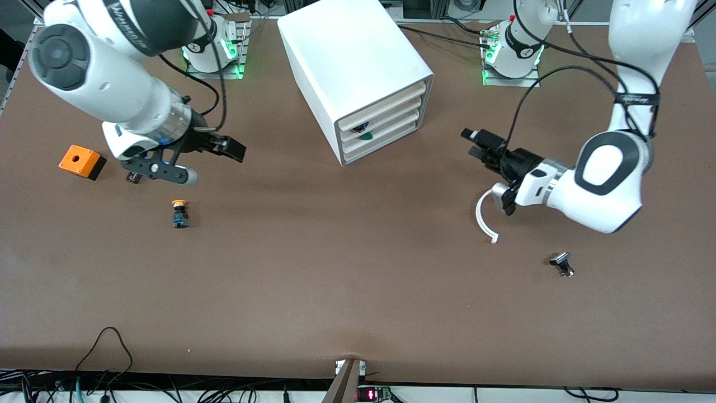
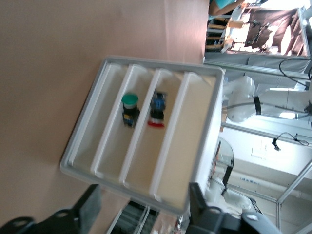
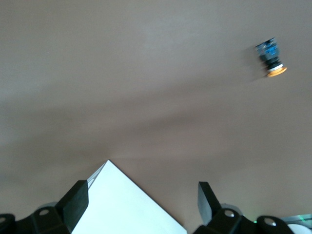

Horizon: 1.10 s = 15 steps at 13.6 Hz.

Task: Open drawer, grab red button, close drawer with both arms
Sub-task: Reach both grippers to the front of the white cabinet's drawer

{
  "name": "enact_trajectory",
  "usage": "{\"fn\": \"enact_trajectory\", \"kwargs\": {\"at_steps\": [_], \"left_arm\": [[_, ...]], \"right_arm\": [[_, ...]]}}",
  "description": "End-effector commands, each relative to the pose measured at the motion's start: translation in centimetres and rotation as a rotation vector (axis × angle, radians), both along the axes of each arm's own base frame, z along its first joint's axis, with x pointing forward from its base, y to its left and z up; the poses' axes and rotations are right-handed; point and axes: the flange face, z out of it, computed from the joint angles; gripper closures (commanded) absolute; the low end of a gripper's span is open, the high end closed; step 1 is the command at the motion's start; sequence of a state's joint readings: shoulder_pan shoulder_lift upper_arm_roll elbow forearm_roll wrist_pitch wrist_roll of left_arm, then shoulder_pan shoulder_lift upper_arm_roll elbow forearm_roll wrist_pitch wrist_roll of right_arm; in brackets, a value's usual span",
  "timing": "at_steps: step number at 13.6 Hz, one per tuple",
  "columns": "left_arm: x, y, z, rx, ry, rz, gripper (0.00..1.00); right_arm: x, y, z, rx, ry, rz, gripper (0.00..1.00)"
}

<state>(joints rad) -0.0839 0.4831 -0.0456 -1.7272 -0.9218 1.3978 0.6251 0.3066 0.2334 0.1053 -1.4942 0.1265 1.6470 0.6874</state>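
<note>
The white box cabinet point(image 1: 352, 61) stands at the middle of the table, and all four of its drawers are pushed in. The button point(image 2: 157, 108), with a red cap and blue base, shows through the front of the drawer point(image 2: 144, 158) second from the top point(image 1: 394, 112). A green-capped one point(image 2: 129, 108) lies in the drawer below. My left gripper point(image 1: 476, 144) hovers over the table in front of the drawers, pointing at them, open and holding nothing point(image 2: 145, 209). My right gripper point(image 1: 210, 163) hangs open and holding nothing over the table beside the cabinet, toward the right arm's end point(image 3: 144, 200).
An orange box with a hole point(image 1: 82, 161) and a yellow-orange capped button point(image 1: 179, 214) point(image 3: 271, 59) lie toward the right arm's end. A white curved strip point(image 1: 484, 219) lies by the left wrist. A small black and silver part point(image 1: 562, 264) sits nearer the front camera.
</note>
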Motion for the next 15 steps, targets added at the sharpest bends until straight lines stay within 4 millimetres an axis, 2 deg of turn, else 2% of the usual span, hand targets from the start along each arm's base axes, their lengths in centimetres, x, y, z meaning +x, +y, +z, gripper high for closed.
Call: {"fn": "enact_trajectory", "kwargs": {"at_steps": [1, 4, 6, 8, 11, 14, 15], "left_arm": [[-3.7, -3.4, -4.0, -0.067, -0.042, 0.026, 0.29], [-7.0, -3.3, -7.8, -0.191, -0.042, 0.053, 0.30], [-7.7, -4.3, -8.5, -0.194, -0.047, 0.056, 0.32], [-9.1, -6.6, -8.9, -0.195, -0.037, 0.014, 0.42], [-11.5, -7.7, -10.6, -0.172, 0.000, -0.007, 0.42], [-12.7, -9.9, -11.5, -0.134, -0.030, -0.012, 0.43], [-13.5, -10.4, -11.8, -0.132, -0.023, -0.019, 0.47]], "right_arm": [[-0.4, 2.4, -0.6, -0.024, -0.013, -0.028, 0.01], [-1.3, 5.0, -1.6, -0.039, -0.001, -0.057, 0.01], [-2.0, 6.6, -2.1, -0.062, 0.000, -0.067, 0.01], [-2.7, 8.1, -2.4, -0.074, -0.002, -0.070, 0.01], [-3.9, 10.1, -2.6, -0.082, 0.001, -0.083, 0.01], [-4.4, 11.0, -3.0, -0.088, 0.006, -0.087, 0.01], [-4.4, 11.2, -3.2, -0.089, 0.007, -0.098, 0.01]]}}
